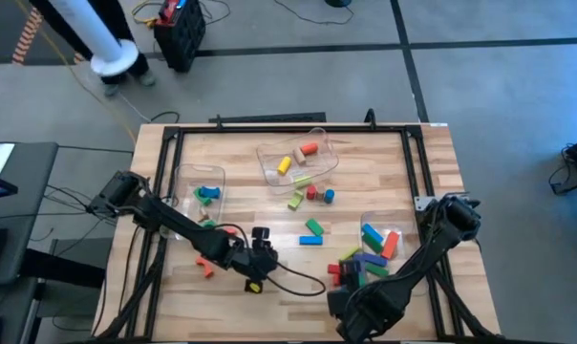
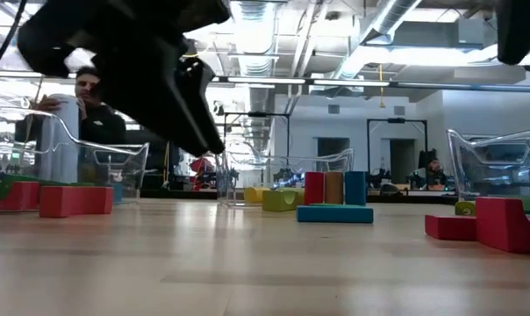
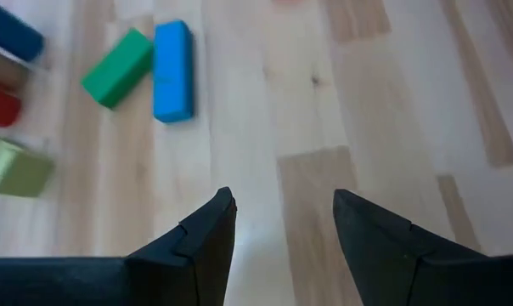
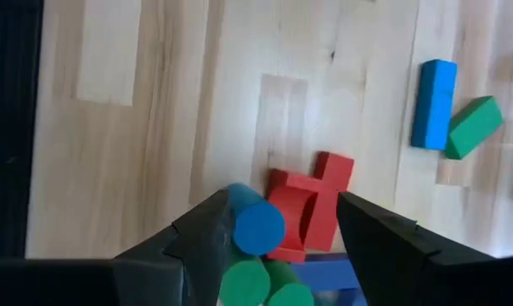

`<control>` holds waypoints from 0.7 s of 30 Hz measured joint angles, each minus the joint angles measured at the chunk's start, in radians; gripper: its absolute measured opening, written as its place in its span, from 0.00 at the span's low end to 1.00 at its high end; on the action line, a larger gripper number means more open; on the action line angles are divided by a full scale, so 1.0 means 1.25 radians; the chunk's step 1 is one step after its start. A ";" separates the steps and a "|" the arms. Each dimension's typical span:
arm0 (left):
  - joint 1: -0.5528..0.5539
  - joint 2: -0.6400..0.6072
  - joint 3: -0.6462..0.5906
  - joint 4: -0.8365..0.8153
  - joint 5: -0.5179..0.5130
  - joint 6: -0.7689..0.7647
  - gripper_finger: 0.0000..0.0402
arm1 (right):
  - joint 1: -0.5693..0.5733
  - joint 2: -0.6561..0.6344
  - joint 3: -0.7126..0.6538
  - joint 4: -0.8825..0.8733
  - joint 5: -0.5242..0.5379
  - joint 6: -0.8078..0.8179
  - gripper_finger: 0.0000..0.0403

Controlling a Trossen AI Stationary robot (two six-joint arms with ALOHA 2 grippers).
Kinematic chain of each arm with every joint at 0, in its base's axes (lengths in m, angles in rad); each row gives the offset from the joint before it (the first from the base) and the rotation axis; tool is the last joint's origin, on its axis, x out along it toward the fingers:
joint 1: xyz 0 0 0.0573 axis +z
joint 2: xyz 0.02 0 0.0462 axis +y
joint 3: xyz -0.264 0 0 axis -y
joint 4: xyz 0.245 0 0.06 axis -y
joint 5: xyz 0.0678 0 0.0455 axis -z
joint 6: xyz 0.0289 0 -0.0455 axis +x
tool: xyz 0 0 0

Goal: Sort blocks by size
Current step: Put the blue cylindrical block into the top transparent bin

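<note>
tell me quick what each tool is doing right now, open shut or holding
Left tool: open, empty, over bare table.
Right tool: open, holding nothing, poised over the blue cylinder and red block.

In the low view the left arm [image 2: 151,70] is a dark mass cut off by the top edge, and its fingertips cannot be made out. Seen from above, the heap of blocks [image 1: 365,263] near the right arm is too small to tell piece from piece, and the right gripper [image 1: 351,306] merges into the dark arm. In the right wrist view a blue cylinder [image 4: 256,228] and green cylinders [image 4: 256,285] overlap a red block [image 4: 312,208], hiding its near side; the bottom edge cuts off the green ones.
</note>
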 joint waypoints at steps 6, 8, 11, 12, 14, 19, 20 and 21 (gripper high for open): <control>-0.002 0.000 -0.004 -0.027 0.001 -0.008 0.48 | -0.009 0.000 0.000 0.006 -0.024 0.004 0.61; -0.002 0.000 -0.004 -0.022 -0.004 0.000 0.48 | -0.009 0.000 0.000 0.017 -0.026 0.005 0.61; -0.003 0.000 -0.004 -0.021 -0.003 0.003 0.48 | -0.009 0.000 -0.017 0.063 -0.042 0.010 0.61; -0.004 0.000 -0.004 -0.021 -0.003 0.003 0.48 | -0.009 0.000 -0.029 0.079 -0.058 0.010 0.61; -0.008 0.000 -0.004 -0.021 -0.003 0.002 0.48 | -0.009 0.001 -0.053 0.091 -0.078 0.012 0.61; -0.015 0.000 -0.004 -0.021 -0.002 0.002 0.48 | -0.009 0.001 -0.064 0.053 -0.066 0.043 0.61; -0.016 0.000 -0.004 -0.020 -0.002 0.002 0.48 | -0.009 0.001 -0.064 0.058 -0.066 0.041 0.61; -0.016 0.000 -0.004 -0.020 -0.002 0.001 0.48 | -0.010 0.001 -0.064 0.063 -0.066 0.039 0.61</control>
